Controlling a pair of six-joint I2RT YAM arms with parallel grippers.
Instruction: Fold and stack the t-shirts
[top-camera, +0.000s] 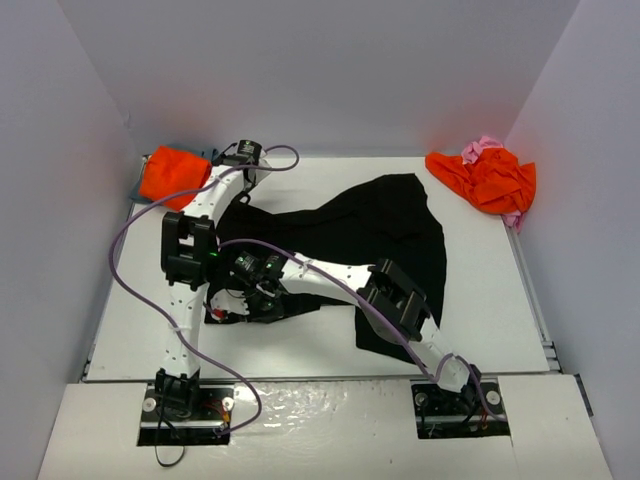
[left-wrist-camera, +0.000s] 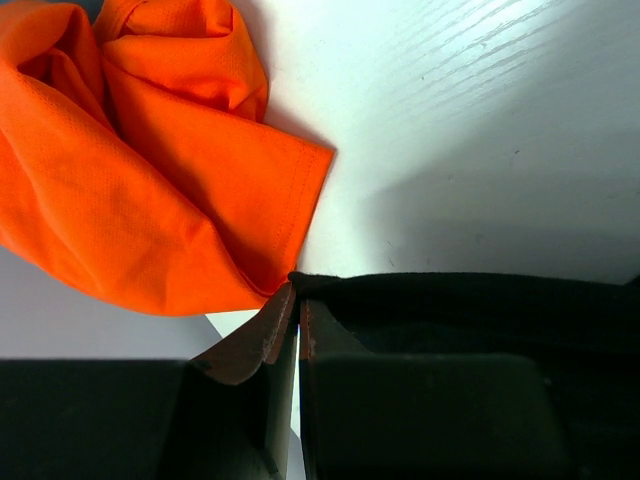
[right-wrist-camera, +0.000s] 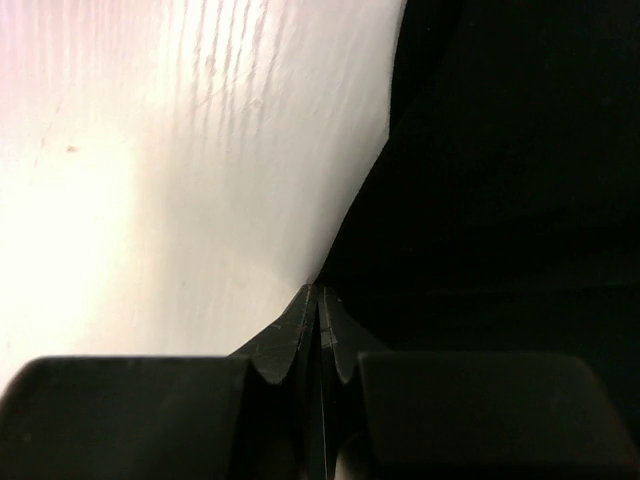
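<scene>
From above, my left gripper (top-camera: 244, 188) is stretched far out over the table (top-camera: 300, 345). It is at the far left corner of the black shirt (top-camera: 385, 235). The orange shirt (top-camera: 172, 175) lies bunched just to the left of this gripper. My right gripper (top-camera: 232, 303) is crossed over to the left side and sits at the near left edge of the black shirt. The shirt spreads out to the right of both grippers. Well away to the right of them, in the far corner, a second orange shirt (top-camera: 495, 180) lies crumpled on a pink shirt (top-camera: 487, 147).

In the left wrist view, my left gripper (left-wrist-camera: 297, 300) is closed narrow on the corner of the black shirt (left-wrist-camera: 480, 310), which runs off to the right of the tips. The orange shirt (left-wrist-camera: 130, 180) is just ahead and to the left, almost touching the tips.

In the right wrist view, my right gripper (right-wrist-camera: 318, 292) is closed tight on the edge of the black shirt (right-wrist-camera: 500, 180). The cloth fills the right side and the bare table (right-wrist-camera: 150, 150) is on the left.
</scene>
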